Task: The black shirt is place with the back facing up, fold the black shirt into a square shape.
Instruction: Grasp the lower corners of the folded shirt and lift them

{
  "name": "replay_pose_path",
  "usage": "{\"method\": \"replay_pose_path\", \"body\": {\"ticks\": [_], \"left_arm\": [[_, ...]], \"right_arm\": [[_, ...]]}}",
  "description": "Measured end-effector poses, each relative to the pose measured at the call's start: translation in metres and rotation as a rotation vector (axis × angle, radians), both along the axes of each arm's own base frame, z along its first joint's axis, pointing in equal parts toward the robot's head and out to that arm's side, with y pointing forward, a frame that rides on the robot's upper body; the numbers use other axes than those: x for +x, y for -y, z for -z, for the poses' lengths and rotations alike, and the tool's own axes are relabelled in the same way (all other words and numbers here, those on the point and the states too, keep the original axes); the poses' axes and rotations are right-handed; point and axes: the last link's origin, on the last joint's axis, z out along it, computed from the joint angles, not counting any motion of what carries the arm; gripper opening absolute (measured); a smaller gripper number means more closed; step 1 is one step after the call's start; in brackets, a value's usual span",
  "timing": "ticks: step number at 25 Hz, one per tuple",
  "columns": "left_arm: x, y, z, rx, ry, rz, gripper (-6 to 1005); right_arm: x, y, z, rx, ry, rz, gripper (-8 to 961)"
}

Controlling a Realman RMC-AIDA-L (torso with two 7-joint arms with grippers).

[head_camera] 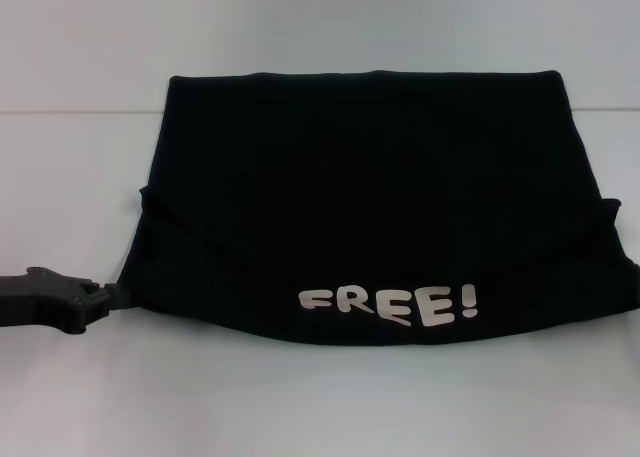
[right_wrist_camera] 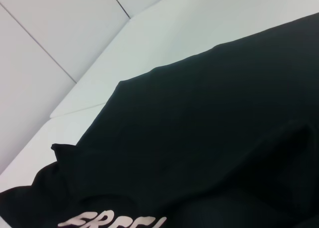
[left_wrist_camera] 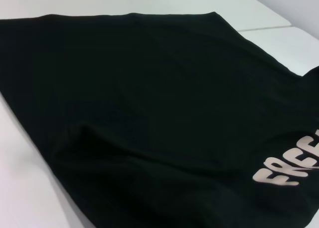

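The black shirt [head_camera: 370,197] lies folded into a wide band on the white table, its pale "FREE!" lettering [head_camera: 390,307] facing up near the front edge. My left gripper [head_camera: 108,297] reaches in low from the left and meets the shirt's front left corner. The left wrist view looks across the dark cloth [left_wrist_camera: 149,113], with part of the lettering [left_wrist_camera: 289,170] in view. In the right wrist view the shirt [right_wrist_camera: 209,138] fills most of the picture, a sleeve corner poking out at its side. The right gripper shows in no view.
The white table [head_camera: 300,27] extends beyond the shirt on every side, with a seam line [head_camera: 80,109] running across under its back part. Bare tabletop lies in front of the lettering [head_camera: 320,407].
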Motion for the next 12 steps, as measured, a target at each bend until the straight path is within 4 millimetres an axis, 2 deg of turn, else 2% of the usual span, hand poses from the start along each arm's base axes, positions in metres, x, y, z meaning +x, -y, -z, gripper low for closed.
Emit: {"method": "replay_pose_path", "body": {"ticks": [12], "left_arm": [[0.005,-0.001,-0.005,-0.014,0.005,0.018,4]], "right_arm": [[-0.014,-0.009,-0.002,-0.023,-0.007,-0.064,27]]}}
